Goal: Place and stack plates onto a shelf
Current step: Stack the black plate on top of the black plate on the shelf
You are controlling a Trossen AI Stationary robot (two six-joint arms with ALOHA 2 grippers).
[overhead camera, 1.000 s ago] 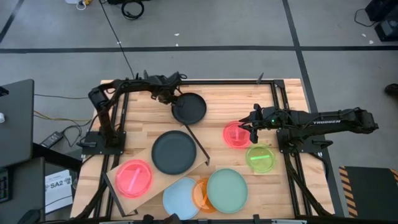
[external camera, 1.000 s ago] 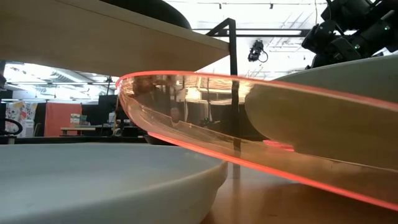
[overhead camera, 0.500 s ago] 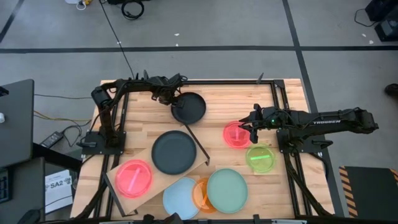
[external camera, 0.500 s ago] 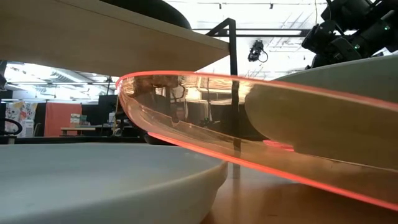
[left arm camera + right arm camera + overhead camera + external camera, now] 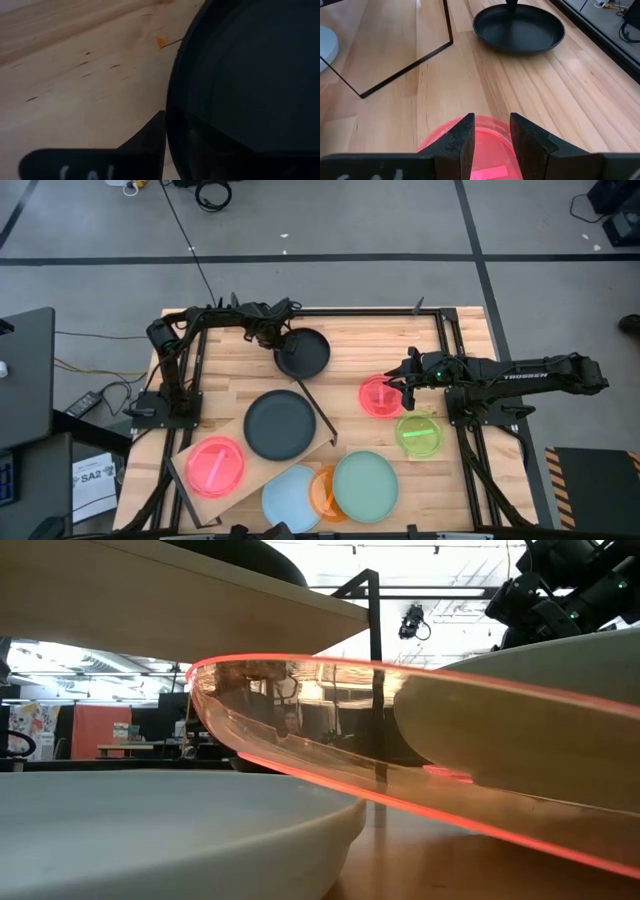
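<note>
Since a second ago my left end effector (image 5: 281, 340) has pinched in on the left rim of the black plate (image 5: 304, 354) at the table's (image 5: 420, 340) far edge; little else moved. The shelf (image 5: 258, 442) lies toward me from it, already carrying a black plate and a pink one, with bare board between. My right end effector (image 5: 487, 137) hovers parted over the pink plate (image 5: 485, 170), well apart.

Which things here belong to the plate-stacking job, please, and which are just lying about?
Job: shelf; black plates; pink plates; neon-green plate; mint-green plate; light-blue plate; orange plate.
Lying about: floor cables; boxed item.
</note>
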